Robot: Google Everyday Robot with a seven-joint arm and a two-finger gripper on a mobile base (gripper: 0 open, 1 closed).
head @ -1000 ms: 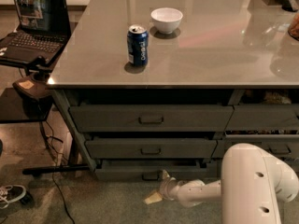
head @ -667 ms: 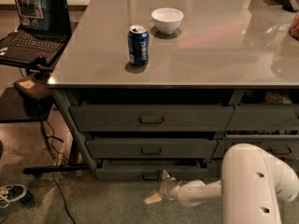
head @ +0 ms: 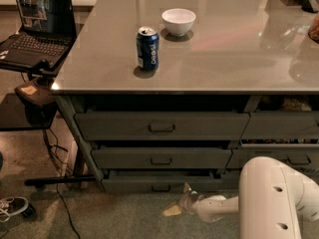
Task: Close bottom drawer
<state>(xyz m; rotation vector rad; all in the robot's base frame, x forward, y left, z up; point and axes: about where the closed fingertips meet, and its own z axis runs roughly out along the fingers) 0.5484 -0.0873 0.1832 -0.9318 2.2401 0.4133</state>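
The bottom drawer (head: pixel 149 184) is the lowest, slim dark grey front under the counter, with a small centre pull (head: pixel 160 188). It stands slightly out from the frame, a dark gap showing above it. My gripper (head: pixel 178 202) reaches low in from the right on a white arm (head: pixel 274 200). One fingertip touches or nearly touches the drawer front just right of the pull; the other points down-left over the floor.
Two taller drawers (head: pixel 160 126) stack above the bottom one. A blue can (head: pixel 147 48) and a white bowl (head: pixel 178 21) stand on the counter (head: pixel 224 59). A laptop (head: pixel 35 26) on a stand and cables are at left. A shoe (head: pixel 12 207) lies on the floor.
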